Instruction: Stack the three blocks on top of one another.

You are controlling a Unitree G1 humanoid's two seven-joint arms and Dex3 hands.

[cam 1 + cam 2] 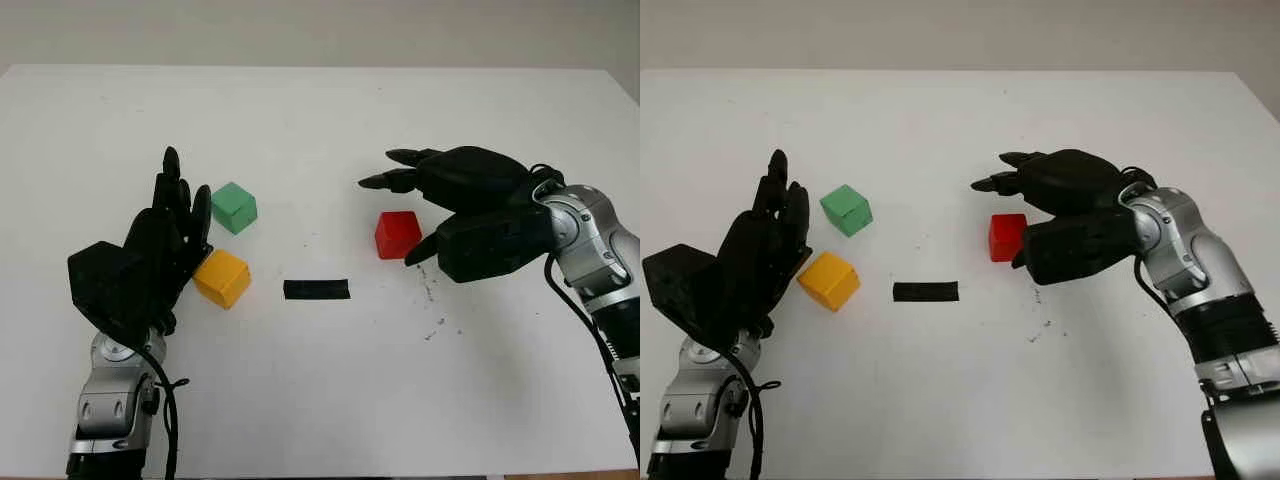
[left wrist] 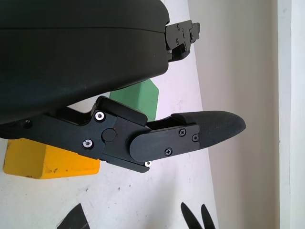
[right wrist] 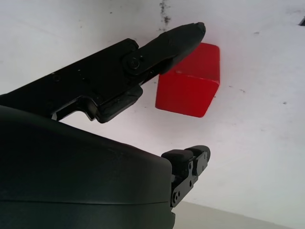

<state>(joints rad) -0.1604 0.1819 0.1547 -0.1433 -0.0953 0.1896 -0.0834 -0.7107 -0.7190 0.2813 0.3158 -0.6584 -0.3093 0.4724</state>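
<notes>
Three blocks sit apart on the white table [image 1: 320,380]. The red block [image 1: 397,235] lies right of centre, and my right hand [image 1: 405,215] is open around it, thumb in front and fingers behind, not touching it. In the right wrist view the red block [image 3: 189,87] shows between the thumb and fingers. The yellow block [image 1: 222,278] sits at the left, with the green block [image 1: 234,207] just behind it. My left hand [image 1: 175,215] is open right beside the yellow block, on its left. The left wrist view shows the yellow block [image 2: 47,160] and the green block [image 2: 140,98] past the hand.
A strip of black tape [image 1: 317,289] lies on the table between the yellow and red blocks. Dark scuff marks [image 1: 432,300] speckle the surface in front of the right hand. The table's far edge [image 1: 320,67] runs along the back.
</notes>
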